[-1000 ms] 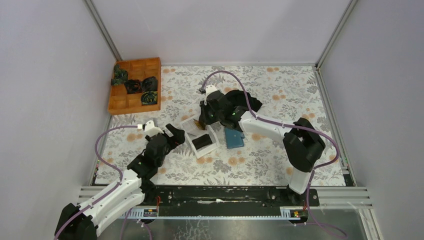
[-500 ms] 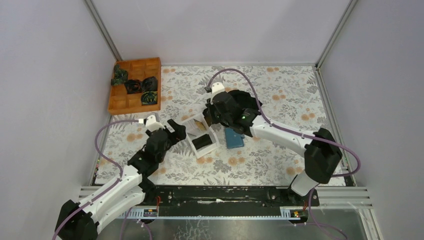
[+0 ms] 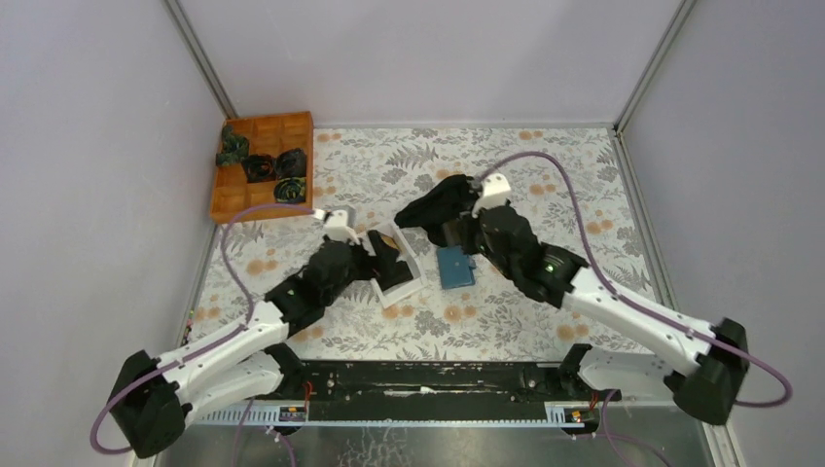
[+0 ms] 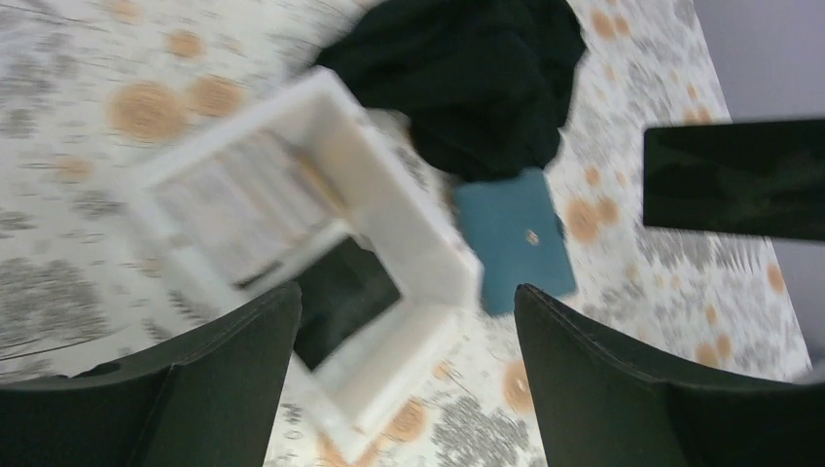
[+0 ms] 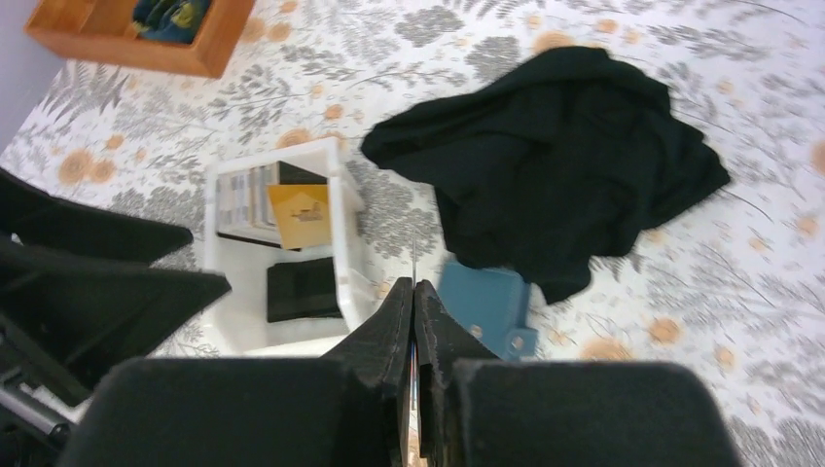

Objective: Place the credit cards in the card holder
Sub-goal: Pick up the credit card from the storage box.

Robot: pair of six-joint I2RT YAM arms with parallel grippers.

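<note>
My right gripper is shut on a thin credit card, seen edge-on as a pale sliver sticking out past the fingertips. It hangs above the table just behind the teal card holder, which lies flat and partly under the black cloth. A black credit card lies in the tray's near section, and a yellow card stands with several pale ones in the far section. My left gripper is open above the tray's middle, holding nothing.
A wooden compartment tray with dark bundles sits at the back left. The black cloth lies behind the card holder. The left arm is over the white tray, the right one over the cloth and card holder.
The right gripper has drawn back from the tray toward the card holder, shut on a card. The left gripper has moved right, over the tray.
</note>
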